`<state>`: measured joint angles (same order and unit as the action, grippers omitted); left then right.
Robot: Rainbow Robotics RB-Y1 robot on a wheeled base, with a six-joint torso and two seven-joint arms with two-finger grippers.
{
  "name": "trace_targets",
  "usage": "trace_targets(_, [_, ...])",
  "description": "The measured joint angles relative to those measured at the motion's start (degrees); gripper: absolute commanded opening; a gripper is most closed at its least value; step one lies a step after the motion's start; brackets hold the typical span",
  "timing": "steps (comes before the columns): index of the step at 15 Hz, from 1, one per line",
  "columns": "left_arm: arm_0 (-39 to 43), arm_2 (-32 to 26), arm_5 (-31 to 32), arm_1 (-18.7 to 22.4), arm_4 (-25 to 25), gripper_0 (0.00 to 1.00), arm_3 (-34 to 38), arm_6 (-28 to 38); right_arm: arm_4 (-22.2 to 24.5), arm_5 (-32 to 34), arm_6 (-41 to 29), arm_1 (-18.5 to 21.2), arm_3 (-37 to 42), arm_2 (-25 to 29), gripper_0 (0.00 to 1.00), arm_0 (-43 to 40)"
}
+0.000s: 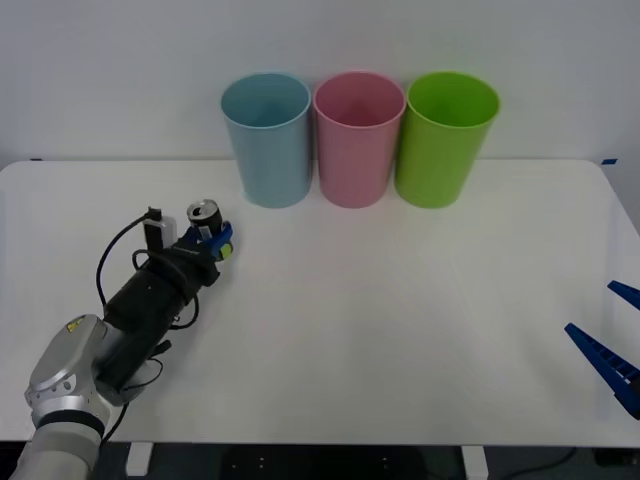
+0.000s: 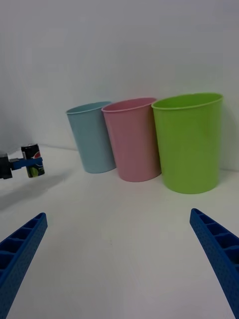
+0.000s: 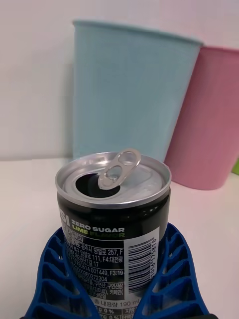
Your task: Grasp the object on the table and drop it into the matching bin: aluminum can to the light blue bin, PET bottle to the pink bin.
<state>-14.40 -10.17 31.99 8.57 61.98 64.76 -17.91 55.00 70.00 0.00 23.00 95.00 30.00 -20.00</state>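
Here, the can (image 3: 113, 219) sits gripped in the left end effector (image 1: 213, 240) near the tabletop's (image 1: 400, 320) left side, short of the blue bin (image 1: 267, 140) where it remains to be dropped; the right end effector (image 2: 119, 259) waits open.

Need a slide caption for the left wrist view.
Left gripper holds the opened aluminum can before the light blue bin.
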Motion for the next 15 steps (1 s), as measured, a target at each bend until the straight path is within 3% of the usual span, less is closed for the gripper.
trace_targets(6, [3.05,-0.01,-0.60,2.64,-4.07,0.00,9.25,2.58,0.00,0.00,0.00,0.00,0.00,0.00,1.00,0.00])
trace_targets(15, [-0.98,0.12,-1.13,3.72,0.77,0.00,19.30,23.22,0.00,0.00,0.00,0.00,0.00,0.00,1.00,0.00])
